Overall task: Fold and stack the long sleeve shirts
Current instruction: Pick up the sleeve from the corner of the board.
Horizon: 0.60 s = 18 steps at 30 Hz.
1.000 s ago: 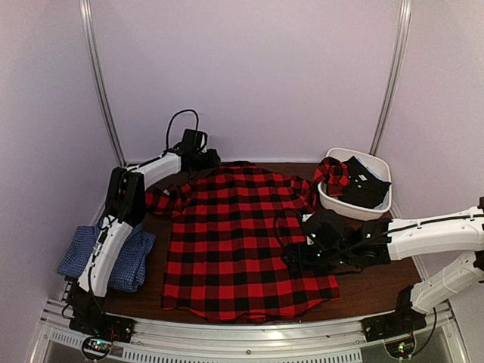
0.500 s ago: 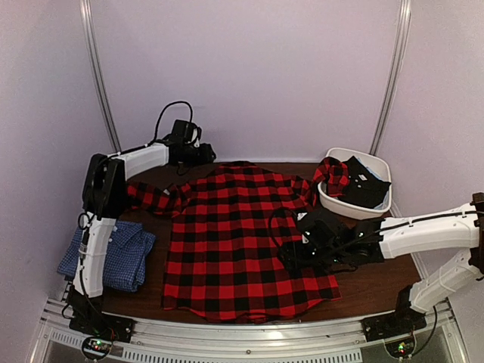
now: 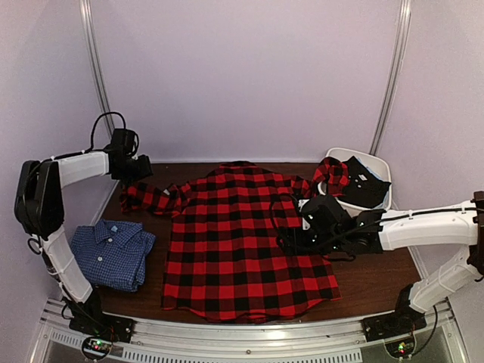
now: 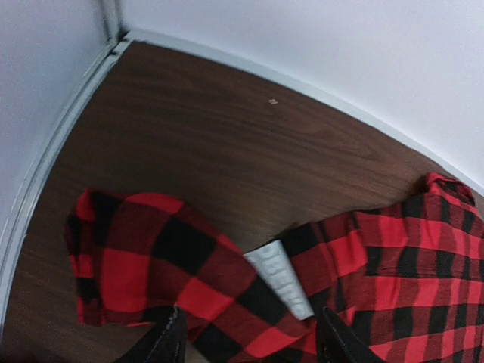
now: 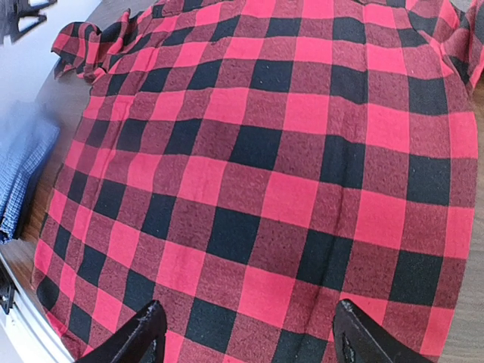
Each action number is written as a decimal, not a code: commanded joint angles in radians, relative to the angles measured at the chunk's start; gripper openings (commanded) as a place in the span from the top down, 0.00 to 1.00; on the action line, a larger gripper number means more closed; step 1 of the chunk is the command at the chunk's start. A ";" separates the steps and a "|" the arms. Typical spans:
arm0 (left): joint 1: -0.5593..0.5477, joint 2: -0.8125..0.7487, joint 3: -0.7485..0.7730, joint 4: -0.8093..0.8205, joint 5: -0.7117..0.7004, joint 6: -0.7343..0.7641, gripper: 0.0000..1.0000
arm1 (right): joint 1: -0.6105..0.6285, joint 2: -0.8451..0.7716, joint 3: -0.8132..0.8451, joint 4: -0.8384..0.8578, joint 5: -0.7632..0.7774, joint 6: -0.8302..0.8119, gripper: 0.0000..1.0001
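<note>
The red-and-black plaid shirt (image 3: 242, 234) lies spread flat across the middle of the table, its left sleeve (image 3: 147, 198) bunched toward the back left. In the left wrist view that sleeve (image 4: 151, 257) shows a white label (image 4: 281, 280). My left gripper (image 3: 138, 171) (image 4: 253, 349) hovers open just behind the sleeve and holds nothing. My right gripper (image 3: 291, 240) (image 5: 246, 340) hangs open over the shirt's right half (image 5: 272, 166). The blue checked shirt (image 3: 113, 253) lies folded at the near left.
A white basket (image 3: 376, 165) at the back right holds black cloth, with the plaid shirt's right sleeve draped over its rim. A metal rail (image 3: 227, 329) runs along the near table edge. Bare wood (image 3: 378, 287) shows at the near right, and the walls stand close on three sides.
My left arm swung from the collar area to the back left, uncovering the blue shirt, and its jaws widened. The left sleeve now lies uncovered. The right gripper shifted slightly back.
</note>
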 commanded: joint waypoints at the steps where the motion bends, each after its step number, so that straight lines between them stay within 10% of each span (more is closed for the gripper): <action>1: 0.096 -0.051 -0.099 -0.003 -0.009 -0.047 0.40 | -0.013 0.020 0.037 0.035 -0.026 -0.045 0.24; 18: 0.185 0.062 -0.128 0.094 0.034 -0.067 0.54 | -0.043 0.034 0.066 0.034 -0.074 -0.085 0.23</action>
